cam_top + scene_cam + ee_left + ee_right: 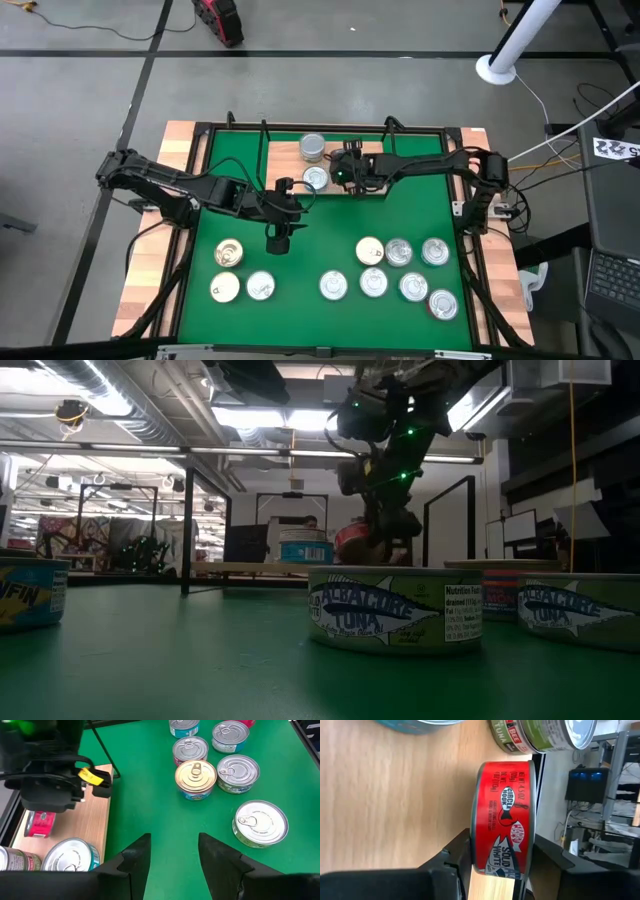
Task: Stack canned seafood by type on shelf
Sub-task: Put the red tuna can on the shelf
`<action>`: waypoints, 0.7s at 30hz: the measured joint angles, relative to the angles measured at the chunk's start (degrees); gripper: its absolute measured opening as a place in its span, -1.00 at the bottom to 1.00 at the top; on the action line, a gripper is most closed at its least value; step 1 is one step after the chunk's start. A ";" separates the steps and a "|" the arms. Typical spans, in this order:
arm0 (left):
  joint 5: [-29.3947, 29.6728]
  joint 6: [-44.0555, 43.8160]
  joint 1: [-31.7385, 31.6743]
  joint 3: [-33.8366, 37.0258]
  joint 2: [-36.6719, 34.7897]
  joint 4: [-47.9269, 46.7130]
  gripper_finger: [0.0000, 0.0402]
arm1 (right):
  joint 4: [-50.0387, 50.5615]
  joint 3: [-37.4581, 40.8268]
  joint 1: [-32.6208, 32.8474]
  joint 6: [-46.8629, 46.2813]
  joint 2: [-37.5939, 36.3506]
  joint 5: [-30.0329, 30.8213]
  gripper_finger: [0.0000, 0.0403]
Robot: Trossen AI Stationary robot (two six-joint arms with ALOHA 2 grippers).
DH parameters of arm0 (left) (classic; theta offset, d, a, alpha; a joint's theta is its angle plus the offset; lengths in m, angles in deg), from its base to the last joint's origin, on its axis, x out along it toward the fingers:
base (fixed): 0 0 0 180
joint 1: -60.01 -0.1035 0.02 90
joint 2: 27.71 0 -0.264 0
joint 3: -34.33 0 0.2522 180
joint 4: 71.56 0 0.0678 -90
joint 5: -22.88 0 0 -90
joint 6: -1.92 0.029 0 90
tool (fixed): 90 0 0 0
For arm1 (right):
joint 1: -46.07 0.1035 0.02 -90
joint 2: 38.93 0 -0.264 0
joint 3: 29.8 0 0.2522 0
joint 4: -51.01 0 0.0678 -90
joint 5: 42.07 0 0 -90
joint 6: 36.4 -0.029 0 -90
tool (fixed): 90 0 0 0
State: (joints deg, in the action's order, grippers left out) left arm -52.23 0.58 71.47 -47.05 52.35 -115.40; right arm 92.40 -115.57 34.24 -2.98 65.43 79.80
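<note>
Toward the mat's [200,330] left edge, three tins [228,254] in a loose cluster near the front. Just right of them, above bare green near the mat's middle, left gripper [277,240] released, fingers [136,857] parted, nothing between. Along the back edge, shelf [285,160] bearing a two-high stack [313,147] and a teal tin [315,178] at its front edge. Right of those, right gripper [345,172] over the shelf's board, clenched on a red tin [504,817], lid and base pinched between the jaws. Further right, seven tins [399,252] grouped toward the mat's front right corner.
</note>
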 joint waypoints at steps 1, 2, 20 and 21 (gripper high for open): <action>-0.01 0.03 0.00 0.00 0.00 0.01 -0.20 | -0.05 0.00 -0.37 0.00 -0.02 -0.40 -0.29; 0.00 0.07 0.00 0.00 0.00 0.01 -0.20 | -0.10 0.00 -0.73 0.00 -0.04 -0.69 -0.29; -0.02 0.07 0.02 0.00 0.02 0.01 -0.21 | -2.30 0.11 -2.49 0.14 0.15 -6.58 -0.07; -0.02 0.07 0.02 0.00 0.02 0.01 -0.21 | -2.10 0.13 -2.49 0.12 0.22 -6.78 -0.02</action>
State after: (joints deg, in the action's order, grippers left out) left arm -52.25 0.64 71.49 -47.05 52.37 -115.38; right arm 90.30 -115.44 31.74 -2.86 65.65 73.02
